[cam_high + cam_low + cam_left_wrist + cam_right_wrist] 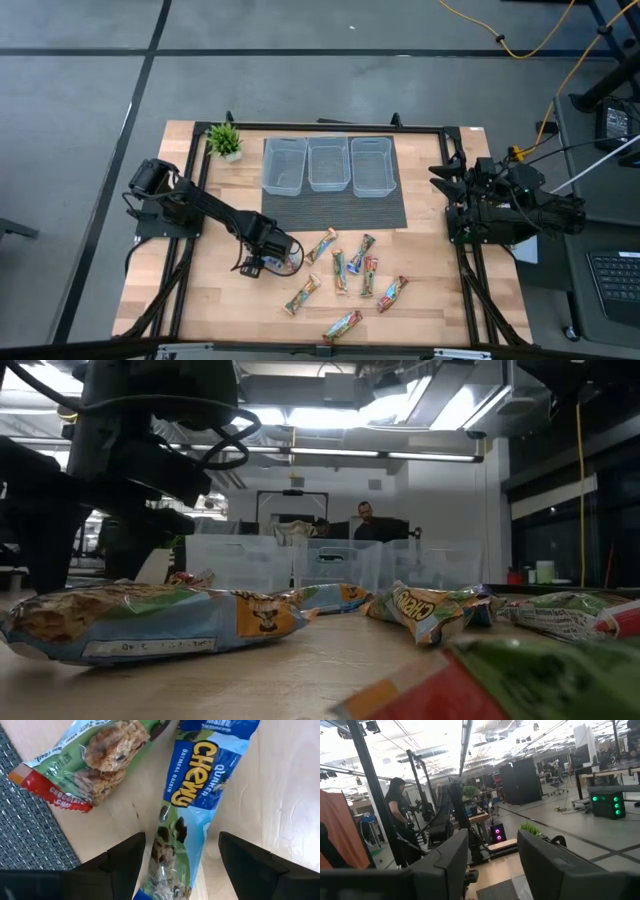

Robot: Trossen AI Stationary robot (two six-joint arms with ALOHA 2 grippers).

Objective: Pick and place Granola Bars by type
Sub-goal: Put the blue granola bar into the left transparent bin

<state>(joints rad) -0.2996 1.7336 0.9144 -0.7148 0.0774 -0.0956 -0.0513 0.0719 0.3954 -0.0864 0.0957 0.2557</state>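
1. The left gripper (182,854) is hanging low over the table (210,300), left of centre in the overhead frame. Its fingers are standing wide apart on either side of a blue bar (192,785) and are not gripping anything yet.
2. The right gripper (492,862) is waiting at the right edge of the overhead frame. Its fingers are parted and nothing is sitting between them.
3. Sorting is looking barely begun to me: every one of the Granola Bars (342,325) I can find is lying loose on the wood, so all of them are waiting to be sorted.
4. Starting from the bottom of the overhead frame, I am counting:
   - one bar at the bottom centre;
   - two a little higher (301,294) (392,293);
   - two side by side in the middle (340,270) (369,275);
   - two nearer the mat (361,252) (321,244).
5. That is making seven in the open. The blue one at the gripper is bringing it to eight, though it is half hidden from above.
6. I cannot tell how many there are of each wrapper type.
7. Beyond the bars, one dark woven mat (335,210) is lying across the middle.
8. Farthest back, three clear bins (284,185) (328,185) (371,190) are standing in a row at upper centre, and all three are looking empty.
9. One small green plant (224,140) is sitting at the upper left of the row.
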